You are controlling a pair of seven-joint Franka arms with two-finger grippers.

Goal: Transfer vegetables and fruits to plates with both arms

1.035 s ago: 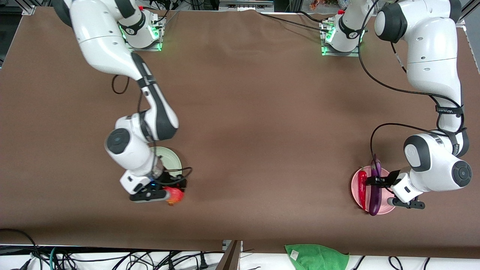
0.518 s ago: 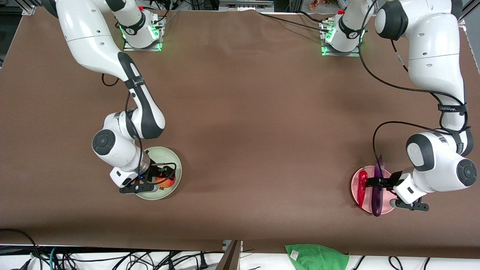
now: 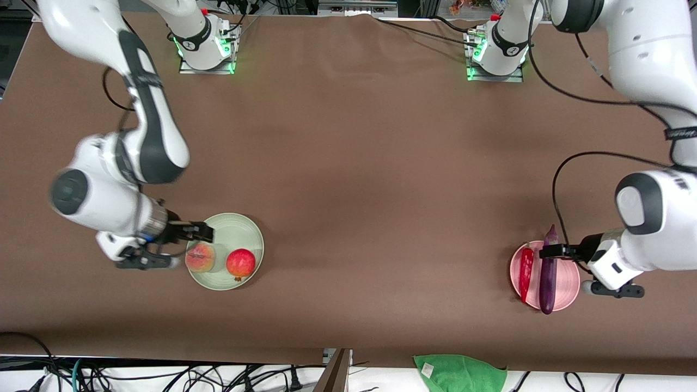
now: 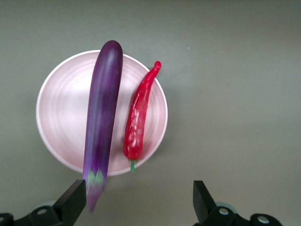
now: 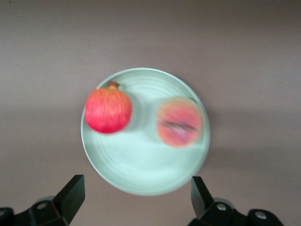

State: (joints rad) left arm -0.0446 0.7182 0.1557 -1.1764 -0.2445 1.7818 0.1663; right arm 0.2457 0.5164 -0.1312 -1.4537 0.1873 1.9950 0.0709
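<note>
The pale green plate [image 3: 235, 231] [image 5: 141, 165] holds the pinkish-yellow peach [image 3: 200, 257] [image 5: 179, 122] and the red pomegranate [image 3: 240, 263] [image 5: 108, 110] side by side. My right gripper [image 3: 202, 233] [image 5: 136, 202] hangs open and empty over that plate's rim. The pink plate [image 3: 567, 277] [image 4: 61, 117] carries the red chili [image 3: 525, 272] [image 4: 138, 122] and the purple eggplant [image 3: 547, 275] [image 4: 101, 122], whose ends overhang the rim. My left gripper [image 3: 549, 252] [image 4: 138, 202] stands open over the eggplant's stem end, holding nothing.
A green cloth [image 3: 460, 373] lies at the table's edge nearest the front camera. Brown table surface stretches between the two plates. The arm bases stand at the edge farthest from the camera.
The right gripper carried the pomegranate onto the green plate, let it go and drew back toward the right arm's end. The left gripper opened off the eggplant and lifted away.
</note>
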